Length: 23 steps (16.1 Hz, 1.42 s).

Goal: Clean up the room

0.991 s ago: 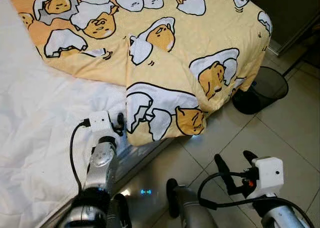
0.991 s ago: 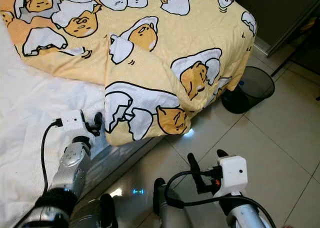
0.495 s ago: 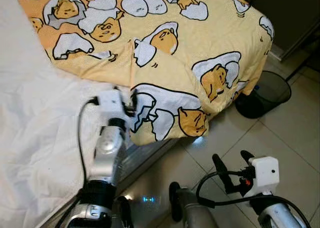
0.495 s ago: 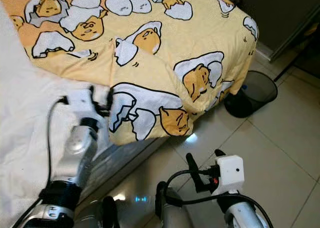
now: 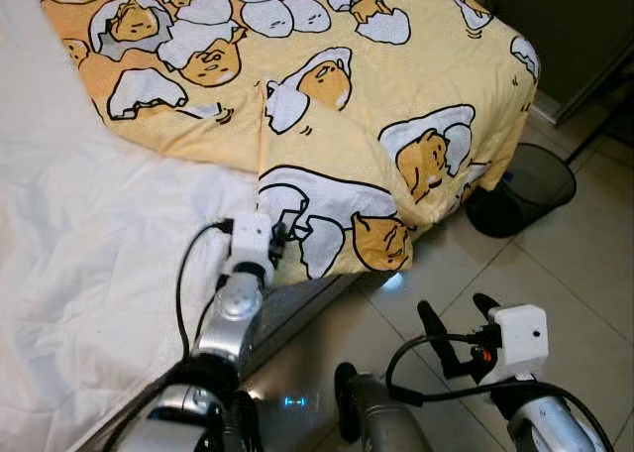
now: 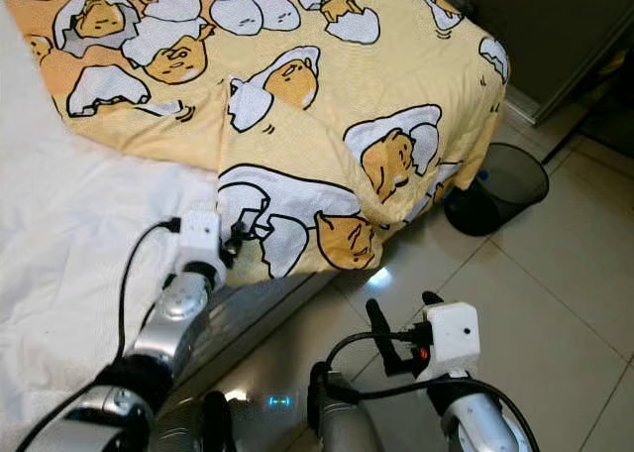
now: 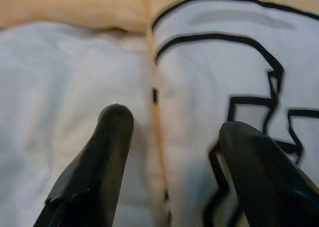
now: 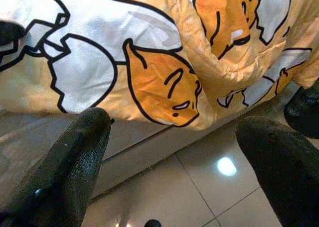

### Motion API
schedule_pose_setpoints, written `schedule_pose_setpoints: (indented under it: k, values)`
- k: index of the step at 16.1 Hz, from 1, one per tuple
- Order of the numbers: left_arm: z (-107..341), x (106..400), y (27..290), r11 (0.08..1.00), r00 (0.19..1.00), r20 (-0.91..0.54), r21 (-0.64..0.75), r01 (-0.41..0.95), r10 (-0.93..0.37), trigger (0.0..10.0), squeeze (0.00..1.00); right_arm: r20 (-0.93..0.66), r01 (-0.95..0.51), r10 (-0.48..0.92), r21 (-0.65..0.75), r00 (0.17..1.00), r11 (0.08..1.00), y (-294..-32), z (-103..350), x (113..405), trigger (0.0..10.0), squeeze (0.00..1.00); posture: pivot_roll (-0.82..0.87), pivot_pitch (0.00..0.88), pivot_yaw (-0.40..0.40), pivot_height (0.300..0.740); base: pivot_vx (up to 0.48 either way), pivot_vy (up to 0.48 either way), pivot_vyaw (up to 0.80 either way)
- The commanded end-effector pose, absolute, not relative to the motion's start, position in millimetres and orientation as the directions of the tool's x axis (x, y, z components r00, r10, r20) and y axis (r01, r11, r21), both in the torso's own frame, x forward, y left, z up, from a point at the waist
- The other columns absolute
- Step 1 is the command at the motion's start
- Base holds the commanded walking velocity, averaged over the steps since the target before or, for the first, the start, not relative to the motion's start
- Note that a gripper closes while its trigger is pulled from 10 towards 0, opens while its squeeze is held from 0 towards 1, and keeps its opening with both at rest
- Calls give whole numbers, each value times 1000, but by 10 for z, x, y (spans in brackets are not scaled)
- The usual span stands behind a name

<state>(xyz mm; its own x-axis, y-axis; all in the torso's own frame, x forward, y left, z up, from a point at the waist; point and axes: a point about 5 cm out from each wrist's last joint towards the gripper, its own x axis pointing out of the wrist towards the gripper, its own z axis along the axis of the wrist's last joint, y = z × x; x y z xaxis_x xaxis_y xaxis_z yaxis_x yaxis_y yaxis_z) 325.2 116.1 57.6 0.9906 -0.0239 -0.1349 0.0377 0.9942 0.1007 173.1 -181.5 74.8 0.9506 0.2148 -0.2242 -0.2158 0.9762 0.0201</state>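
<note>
A yellow blanket [image 5: 396,65] printed with cartoon eggs covers the far part of the bed, and its folded corner [image 5: 327,234] hangs over the bed's edge. My left gripper [image 5: 280,240] is open right at that corner. In the left wrist view its fingertips [image 7: 115,118] straddle the blanket's hem [image 7: 155,102], one over the white sheet and one over the print. My right gripper [image 5: 456,313] stands open low over the tiled floor, holding nothing. In the right wrist view, the right gripper [image 8: 179,125] faces the hanging corner [image 8: 164,82].
A white sheet [image 5: 79,254] covers the near left part of the bed. A black mesh waste bin [image 5: 525,179] stands on the tiles by the bed's far corner. Dark furniture [image 5: 580,26] rises at the top right. Pale floor tiles [image 5: 584,264] stretch to the right.
My left arm rose over the sheet and then came down further right, so its open fingers now sit at the blanket's hanging corner. The right arm has hardly moved.
</note>
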Motion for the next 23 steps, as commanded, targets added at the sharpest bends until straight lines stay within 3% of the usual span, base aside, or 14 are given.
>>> schedule_pose_setpoints:
  k: [1,3,7,9,10,19,23]
  values:
    - [506,3214,1160,993,989,-150,118,10,8,10000,0,-247,-212,208,13,946,977,-1842,711,1662,10000,0,-341,229,-36,736,0,0,0]
    - [475,3206,1156,993,987,-159,115,7,12,10000,0,-253,-205,202,14,946,979,-1855,704,1641,10000,0,-343,233,-33,736,0,0,0]
    - [154,3037,867,985,909,-381,-76,153,-171,10000,0,-259,-205,202,16,945,979,-1844,692,1633,10000,0,-340,242,-32,736,0,0,0]
    - [142,3034,788,963,891,-390,-221,154,-232,10000,0,-263,-203,200,15,944,979,-1857,685,1637,10000,0,-346,241,-31,736,0,0,0]
    - [161,3044,757,957,889,-380,-234,174,-254,0,0,-264,-202,199,14,944,979,-1862,681,1641,10000,0,-347,236,-29,736,0,0,0]
    - [318,3237,937,950,917,-333,-289,122,-219,0,0,-240,-188,186,13,953,982,-1897,701,1783,10000,0,-338,201,-36,736,0,0,0]
    - [183,3159,1031,958,891,-412,-276,78,-191,0,0,-234,-186,184,16,955,982,-1903,702,1841,10000,0,-326,199,-33,736,0,0,0]
